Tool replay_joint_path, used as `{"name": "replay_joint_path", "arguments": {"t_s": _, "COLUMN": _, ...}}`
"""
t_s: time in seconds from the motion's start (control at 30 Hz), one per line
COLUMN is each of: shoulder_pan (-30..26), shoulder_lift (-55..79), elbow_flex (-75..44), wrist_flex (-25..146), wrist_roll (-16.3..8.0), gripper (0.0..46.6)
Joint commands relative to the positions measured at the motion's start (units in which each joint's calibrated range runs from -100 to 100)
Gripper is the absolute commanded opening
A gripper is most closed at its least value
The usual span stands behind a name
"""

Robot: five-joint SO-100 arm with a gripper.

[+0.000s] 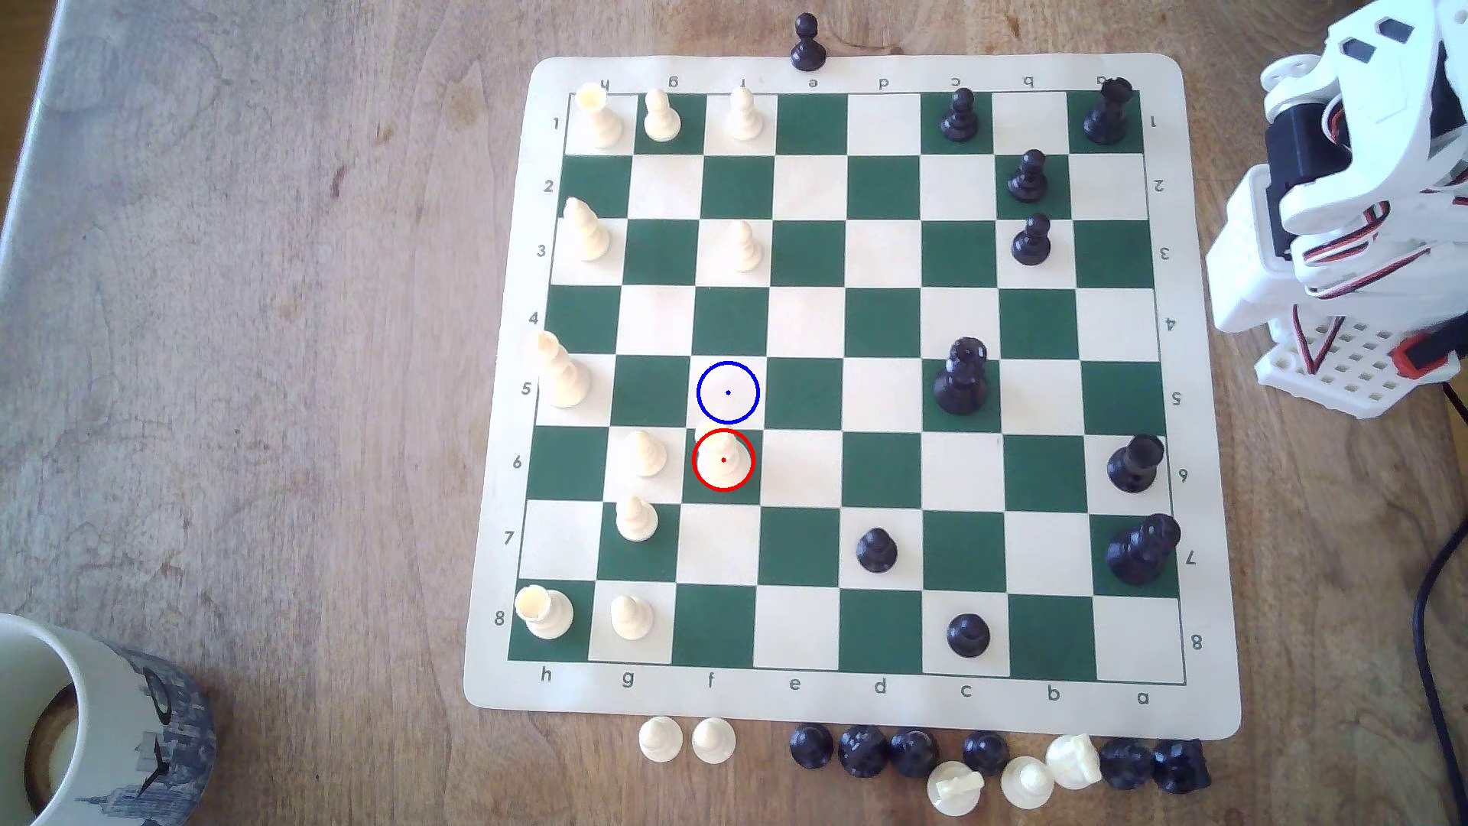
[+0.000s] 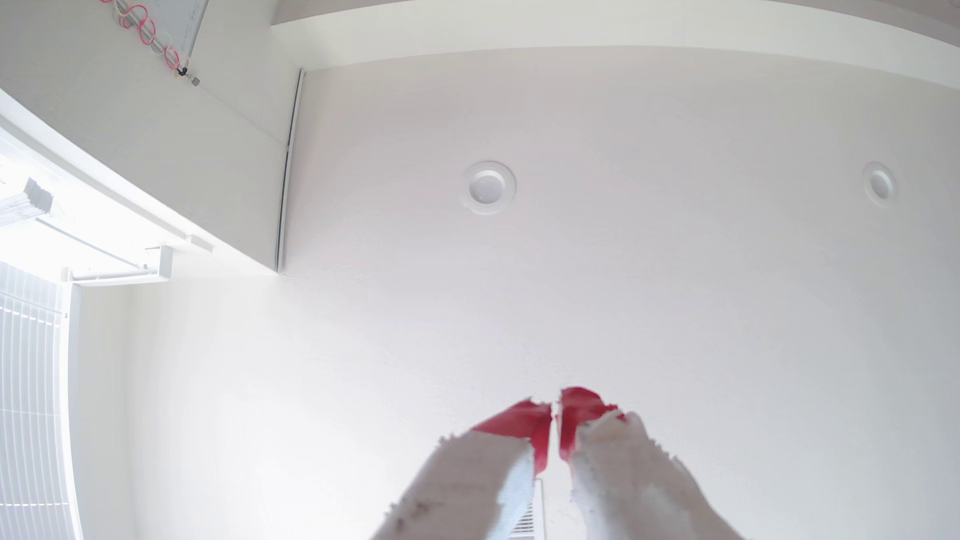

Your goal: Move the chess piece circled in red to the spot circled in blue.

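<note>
**Mia:** Where is the chess piece (image 1: 723, 459)?

**Sam:** It stands on a green square inside the red ring. The spot (image 1: 728, 392) is the cream square touching it, with the blue ring. A cream pawn (image 1: 645, 454) stands just beside the piece, on the exterior view's left.

**Mia:** What is the arm (image 1: 1342, 198) doing?

**Sam:** It is folded up off the board's edge, at the exterior view's right, well apart from the piece. In the wrist view the claw (image 2: 555, 421) points up at the ceiling (image 2: 675, 285). Its red tips are almost together, with nothing between them.

**Mia:** So how should it start?

**Sam:** I think it must reach over the black pieces, open wide, and come straight down on the piece. It should not bump that pawn. Then a little lift and a short hop.

**Mia:** What is around?

**Sam:** The board (image 1: 826, 703) lies flat on a wooden worktop (image 1: 278, 357). A mug (image 1: 103, 715) sits in a corner. The room is bright white, with round lights (image 2: 487, 187) and window blinds (image 2: 31, 394).
</note>
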Motion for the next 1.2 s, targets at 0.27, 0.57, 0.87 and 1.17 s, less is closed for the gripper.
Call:
{"name": "replay_joint_path", "arguments": {"t_s": 0.27, "shoulder_pan": 2.0, "shoulder_lift": -0.3, "elbow_flex": 1.3, "wrist_flex": 38.3, "wrist_roll": -0.1, "gripper": 0.2}}
{"name": "replay_joint_path", "arguments": {"t_s": 0.57, "shoulder_pan": 3.5, "shoulder_lift": -0.3, "elbow_flex": -1.0, "wrist_flex": 72.0, "wrist_roll": -0.2, "gripper": 0.2}}
{"name": "replay_joint_path", "arguments": {"t_s": 0.87, "shoulder_pan": 0.3, "shoulder_lift": 4.3, "elbow_flex": -19.5, "wrist_flex": 115.1, "wrist_roll": 1.2, "gripper": 0.2}}
{"name": "replay_joint_path", "arguments": {"t_s": 1.17, "shoulder_pan": -9.3, "shoulder_lift": 27.1, "elbow_flex": -50.2, "wrist_flex": 140.0, "wrist_roll": -2.2, "gripper": 0.2}}
